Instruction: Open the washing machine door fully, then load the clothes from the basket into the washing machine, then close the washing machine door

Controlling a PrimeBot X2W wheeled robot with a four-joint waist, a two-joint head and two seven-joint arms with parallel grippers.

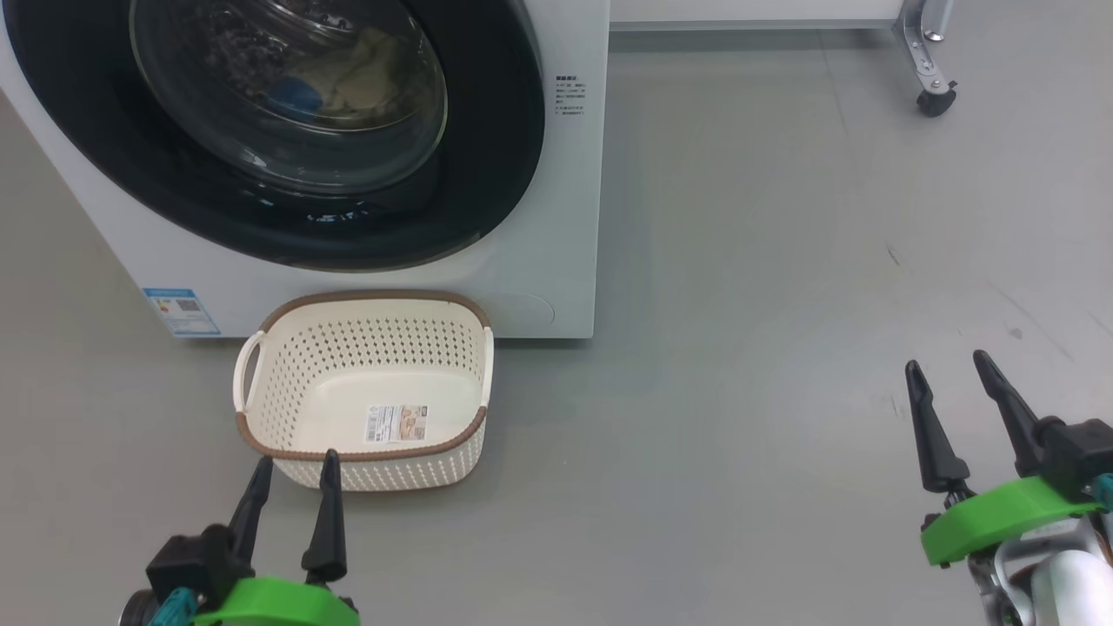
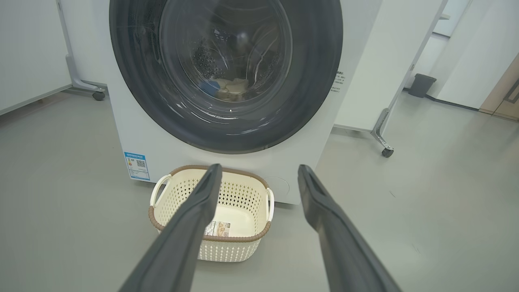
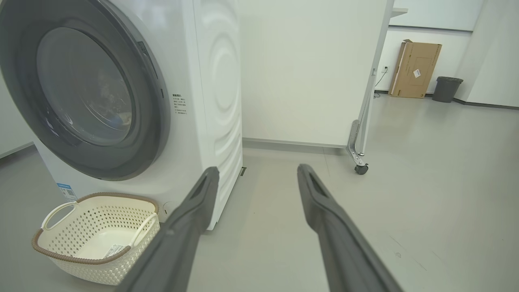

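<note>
The white washing machine (image 1: pixel 556 217) stands at the upper left, its black-rimmed round door (image 1: pixel 487 174) shut against the front. Behind the glass lie the pale yellow and blue clothes (image 1: pixel 348 78), also seen as clothes (image 2: pixel 229 87) in the drum. The cream basket (image 1: pixel 365 452) sits on the floor before the machine with just a label in its bottom; basket (image 2: pixel 211 247), basket (image 3: pixel 97 267). My left gripper (image 1: pixel 296 465) is open just in front of the basket's near rim. My right gripper (image 1: pixel 948 365) is open over bare floor far to the right.
Grey floor (image 1: pixel 739 348) stretches to the right of the machine. A white panel on a castor wheel (image 1: pixel 935 96) stands at the back right. A bin (image 3: pixel 446 89) and a cardboard box (image 3: pixel 415 69) stand by the far wall.
</note>
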